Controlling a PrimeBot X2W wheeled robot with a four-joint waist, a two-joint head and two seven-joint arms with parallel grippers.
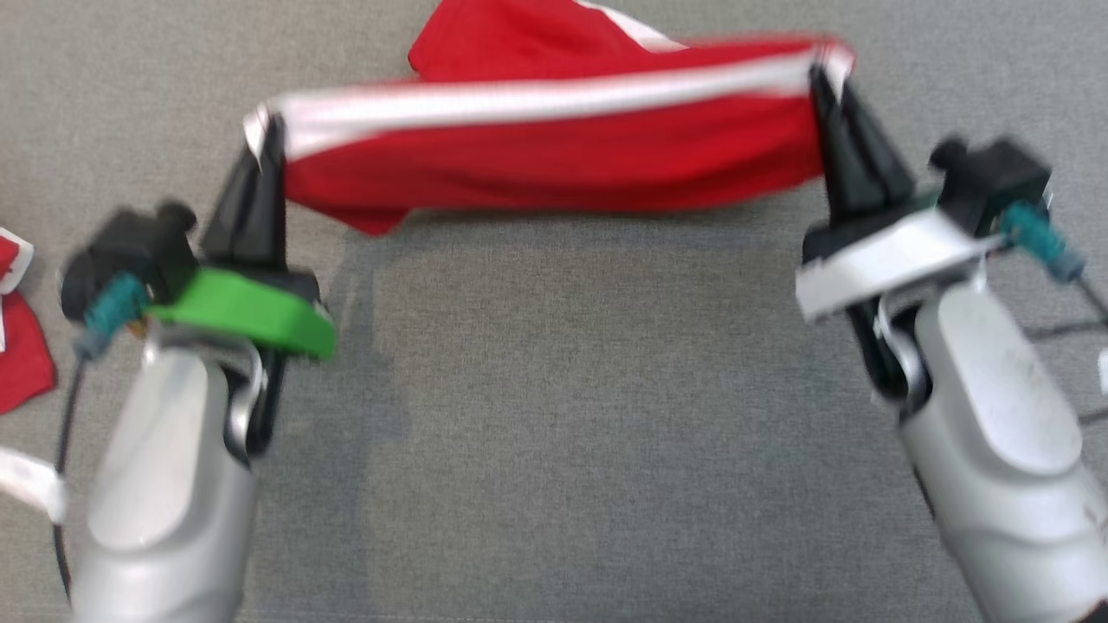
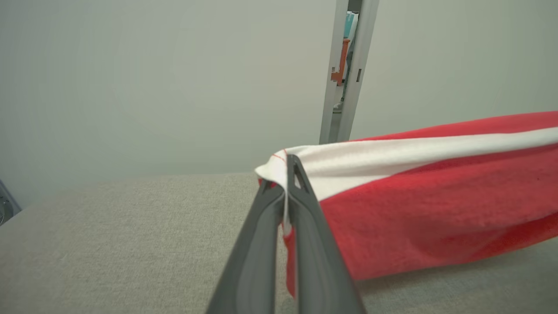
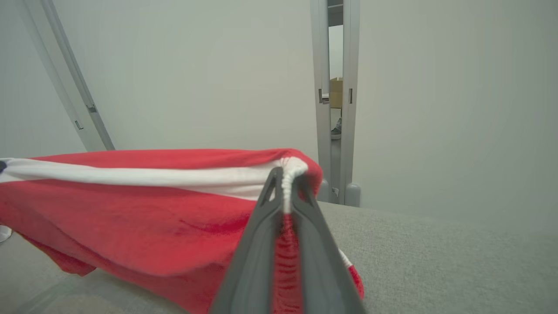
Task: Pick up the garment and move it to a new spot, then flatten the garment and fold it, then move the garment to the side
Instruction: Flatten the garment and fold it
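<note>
Looks like a bare lab or test booth: plain pale partition walls (image 2: pixel 152 87) joined by metal posts (image 3: pixel 351 65), a grey fabric-covered worktop (image 1: pixel 554 433), and a cardboard box (image 3: pixel 335 91) beyond the far gap.

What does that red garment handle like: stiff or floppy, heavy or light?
Probably floppy: the garment sags between the left tool and right tool, its lower edge drooping. Likely light, since two thin pinches at its ends hold it up. It seems unlikely to slip; the cloth bunches inside both closed tools.

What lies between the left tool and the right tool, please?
The red garment, stretched from left tool to right tool, each shut on one end; the head view shows it.
</note>
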